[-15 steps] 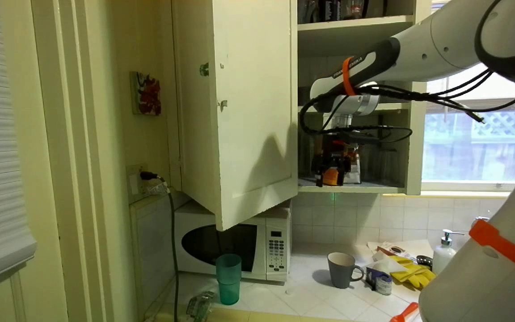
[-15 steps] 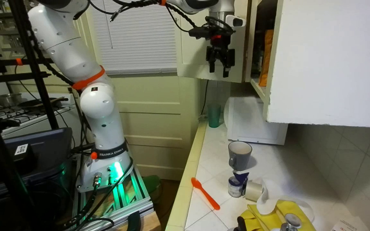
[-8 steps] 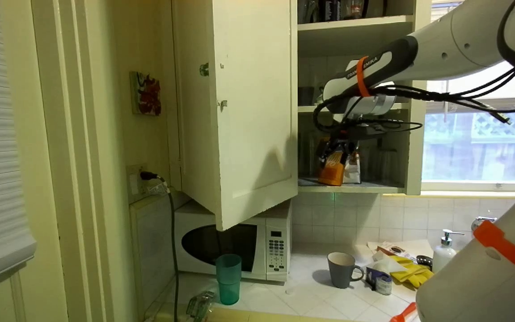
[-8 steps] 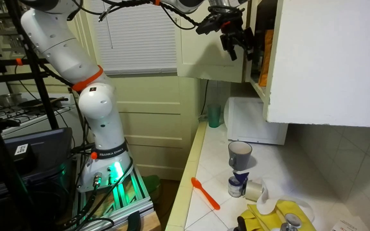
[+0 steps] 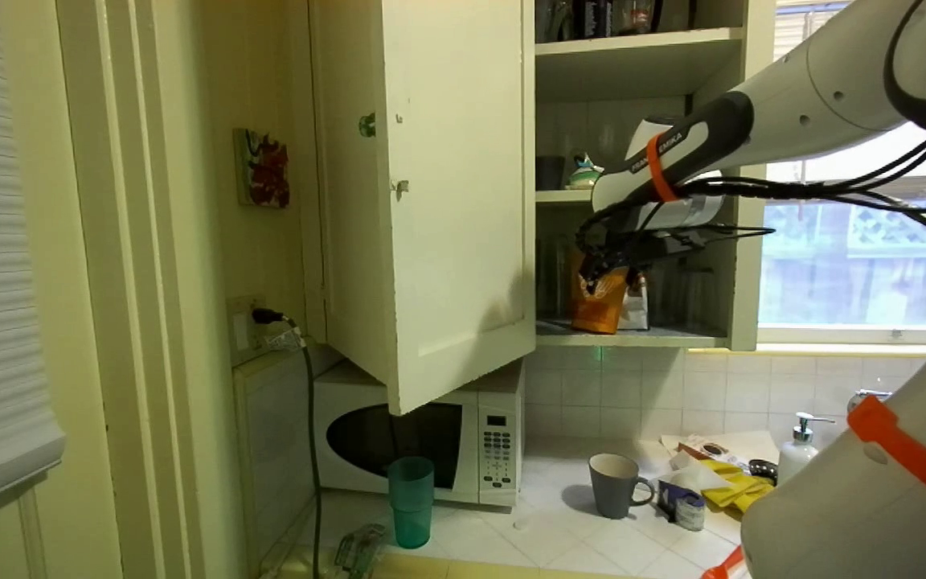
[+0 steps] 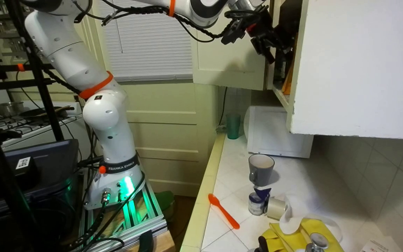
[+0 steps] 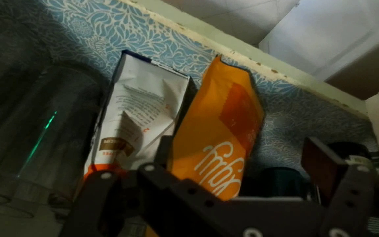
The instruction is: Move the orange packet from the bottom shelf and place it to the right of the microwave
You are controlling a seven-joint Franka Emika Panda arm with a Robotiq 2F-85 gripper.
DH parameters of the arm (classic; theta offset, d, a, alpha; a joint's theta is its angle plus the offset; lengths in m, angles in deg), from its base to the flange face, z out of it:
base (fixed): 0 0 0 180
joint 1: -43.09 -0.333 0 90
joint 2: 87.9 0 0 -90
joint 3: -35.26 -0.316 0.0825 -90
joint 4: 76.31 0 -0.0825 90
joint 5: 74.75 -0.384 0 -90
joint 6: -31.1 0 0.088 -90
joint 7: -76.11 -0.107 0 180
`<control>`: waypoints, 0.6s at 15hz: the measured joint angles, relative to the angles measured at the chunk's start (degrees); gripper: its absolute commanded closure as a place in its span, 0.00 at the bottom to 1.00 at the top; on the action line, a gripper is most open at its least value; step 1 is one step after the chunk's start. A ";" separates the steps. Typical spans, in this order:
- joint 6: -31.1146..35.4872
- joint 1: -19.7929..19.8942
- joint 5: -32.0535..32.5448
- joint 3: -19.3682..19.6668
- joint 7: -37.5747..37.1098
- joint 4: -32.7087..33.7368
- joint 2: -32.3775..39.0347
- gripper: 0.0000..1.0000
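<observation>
The orange packet (image 7: pixel 215 125) stands upright on the bottom shelf (image 7: pixel 137 29), beside a white packet. It also shows in both exterior views (image 5: pixel 598 310) (image 6: pixel 287 84), partly covered by the gripper in each. My gripper (image 7: pixel 242 156) is open and tilted into the cupboard. Its fingers (image 7: pixel 321 168) stand wide apart around the packet's upper part. One finger is close to the packet's white-packet side; a wide gap lies on the other side. The white microwave (image 5: pixel 499 450) stands on the counter below and also shows in an exterior view (image 6: pixel 278 131).
The white packet (image 7: pixel 140 98) and clear glassware (image 7: pixel 44 148) stand close by on the shelf. Dark jars (image 7: pixel 280 181) stand behind. The open cupboard door (image 5: pixel 463 201) hangs over the microwave. A grey mug (image 5: pixel 614 486) and teal cup (image 5: pixel 411 507) stand on the counter.
My gripper has moved from in front of the cupboard to inside it, tilting toward the orange packet. The fingers stay open. The packet stands in the same place.
</observation>
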 measured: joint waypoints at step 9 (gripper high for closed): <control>3.38 3.77 4.59 -2.84 -6.29 -1.49 -0.71 0.00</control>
